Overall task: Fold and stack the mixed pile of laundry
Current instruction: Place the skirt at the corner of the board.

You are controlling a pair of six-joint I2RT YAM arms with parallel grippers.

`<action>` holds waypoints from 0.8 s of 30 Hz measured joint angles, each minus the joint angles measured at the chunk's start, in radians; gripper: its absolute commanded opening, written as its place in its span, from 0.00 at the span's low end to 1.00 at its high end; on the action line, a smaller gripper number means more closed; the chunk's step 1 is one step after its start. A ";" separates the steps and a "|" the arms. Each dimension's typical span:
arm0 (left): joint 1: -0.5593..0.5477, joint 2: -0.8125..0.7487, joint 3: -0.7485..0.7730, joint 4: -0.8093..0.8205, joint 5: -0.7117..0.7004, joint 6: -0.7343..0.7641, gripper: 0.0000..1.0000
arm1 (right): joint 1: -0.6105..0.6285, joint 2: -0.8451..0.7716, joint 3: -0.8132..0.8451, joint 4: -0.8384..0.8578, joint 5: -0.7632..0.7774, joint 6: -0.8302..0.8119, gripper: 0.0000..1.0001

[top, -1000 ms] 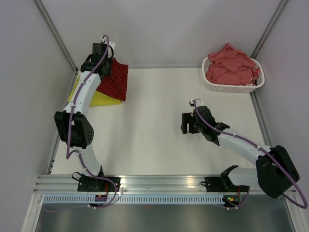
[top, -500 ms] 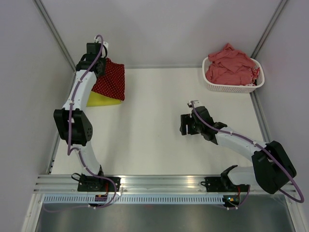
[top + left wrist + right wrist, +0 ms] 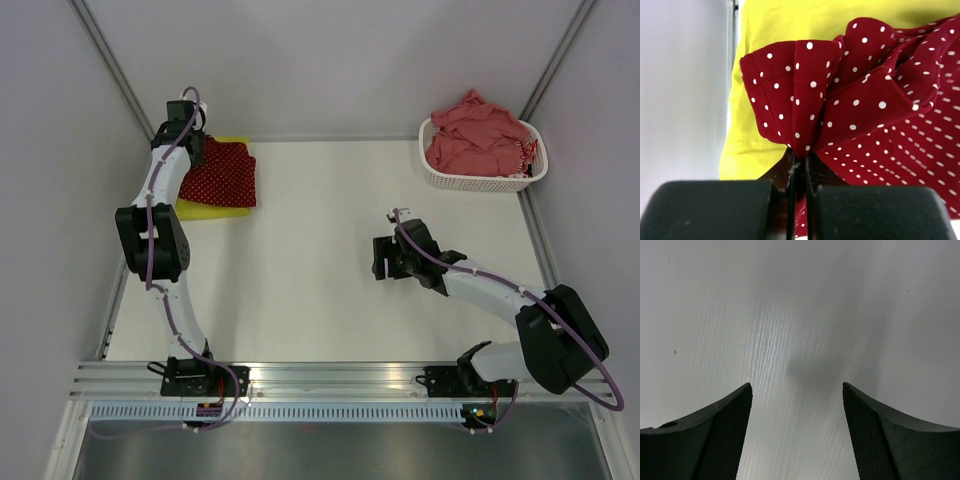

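Observation:
The dark red white-dotted cloth (image 3: pixel 222 174) lies folded on the yellow-green garment (image 3: pixel 215 205) at the far left corner. My left gripper (image 3: pixel 186 140) is shut on the cloth's far left edge; in the left wrist view the pinched fold (image 3: pixel 800 100) bunches up just past my gripper (image 3: pixel 799 159), with the yellow-green garment (image 3: pixel 790 20) beneath. The salmon-pink polo shirt (image 3: pixel 478 132) is heaped in the basket with a red-white striped piece (image 3: pixel 527 152) at its right side. My right gripper (image 3: pixel 380 258) is open and empty over the table (image 3: pixel 805 315).
The white perforated basket (image 3: pixel 480 181) stands at the far right corner. Grey walls close the left, back and right sides. A metal rail (image 3: pixel 330 378) with both arm bases runs along the near edge.
My left gripper has lowered the dotted cloth and drawn it to the left, so it now lies more squarely on the yellow-green garment. The right arm has barely shifted.

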 measured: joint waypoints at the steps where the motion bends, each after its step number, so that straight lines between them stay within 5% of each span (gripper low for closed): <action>1: 0.012 0.009 0.003 0.003 0.002 0.000 0.02 | 0.000 0.004 0.003 -0.001 0.000 0.000 0.78; 24: 0.120 0.094 0.011 0.071 0.073 0.000 0.02 | 0.000 0.061 0.026 -0.005 -0.005 0.027 0.77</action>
